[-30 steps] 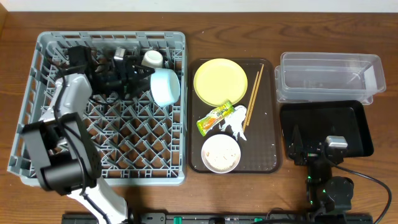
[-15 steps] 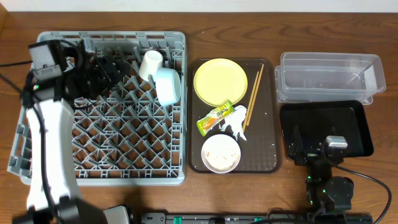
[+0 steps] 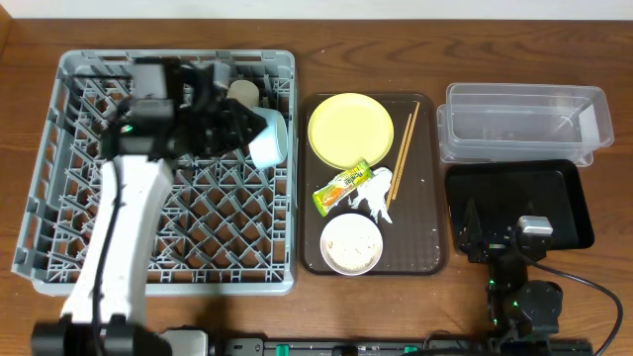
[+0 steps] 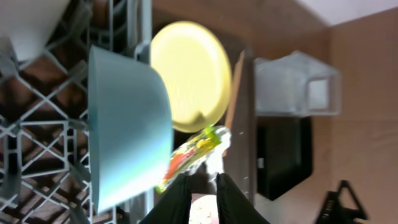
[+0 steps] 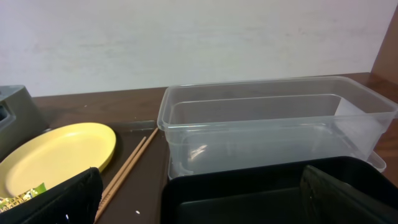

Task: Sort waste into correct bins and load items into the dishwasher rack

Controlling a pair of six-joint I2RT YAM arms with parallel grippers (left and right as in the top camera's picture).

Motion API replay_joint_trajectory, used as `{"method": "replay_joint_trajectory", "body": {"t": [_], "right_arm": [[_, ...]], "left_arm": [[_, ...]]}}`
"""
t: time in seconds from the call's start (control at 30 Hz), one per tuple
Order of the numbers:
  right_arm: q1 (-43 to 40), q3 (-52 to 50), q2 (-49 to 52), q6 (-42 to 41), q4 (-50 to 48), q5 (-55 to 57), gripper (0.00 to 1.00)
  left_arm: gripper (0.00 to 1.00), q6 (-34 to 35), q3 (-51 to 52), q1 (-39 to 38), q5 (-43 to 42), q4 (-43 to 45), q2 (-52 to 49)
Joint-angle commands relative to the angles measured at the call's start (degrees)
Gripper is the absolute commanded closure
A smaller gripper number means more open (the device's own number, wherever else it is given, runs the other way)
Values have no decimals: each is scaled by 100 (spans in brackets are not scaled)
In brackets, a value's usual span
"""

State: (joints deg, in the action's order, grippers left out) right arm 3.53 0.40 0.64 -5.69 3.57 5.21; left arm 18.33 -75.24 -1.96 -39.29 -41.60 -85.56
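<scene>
The grey dishwasher rack (image 3: 59,237) holds the light blue bowl (image 3: 270,139) (image 4: 124,124) on its side and the cream cup (image 3: 243,93) behind it. My left gripper (image 3: 243,130) (image 4: 203,185) hovers just left of the bowl, its jaws nearly together with nothing between them. On the brown tray lie the yellow plate (image 3: 350,129) (image 5: 56,155), the chopsticks (image 3: 403,153), the green-and-yellow wrapper (image 3: 342,188) (image 4: 193,149), the white tissue (image 3: 373,207) and the small white bowl (image 3: 351,243) with crumbs. My right gripper (image 3: 494,237) (image 5: 208,199) rests open and empty over the black tray (image 3: 554,188).
The clear tub (image 3: 524,121) (image 5: 273,124) stands behind the black tray at the right. The brown serving tray (image 3: 430,213) sits between the rack and the bins. My left arm (image 3: 124,227) stretches across the rack's left half.
My left arm swung right from the rack's back left corner to the blue bowl, and its jaws narrowed. The bowl and cup stay in the rack. The right arm has not moved.
</scene>
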Motion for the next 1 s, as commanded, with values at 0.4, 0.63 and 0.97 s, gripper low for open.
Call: {"method": "replay_joint_trajectory", "body": {"t": [0.4, 0.63, 0.97], "right_arm": [[-24, -9, -26, -70, 9, 72, 1], [-24, -9, -26, -70, 9, 72, 1], [-24, -9, -26, -70, 11, 72, 1]], "left_arm": [[76, 0, -35, 168, 1344, -61, -455], [67, 24, -35, 179, 1853, -164, -455], [57, 92, -35, 179, 2334, -337, -455]]}}
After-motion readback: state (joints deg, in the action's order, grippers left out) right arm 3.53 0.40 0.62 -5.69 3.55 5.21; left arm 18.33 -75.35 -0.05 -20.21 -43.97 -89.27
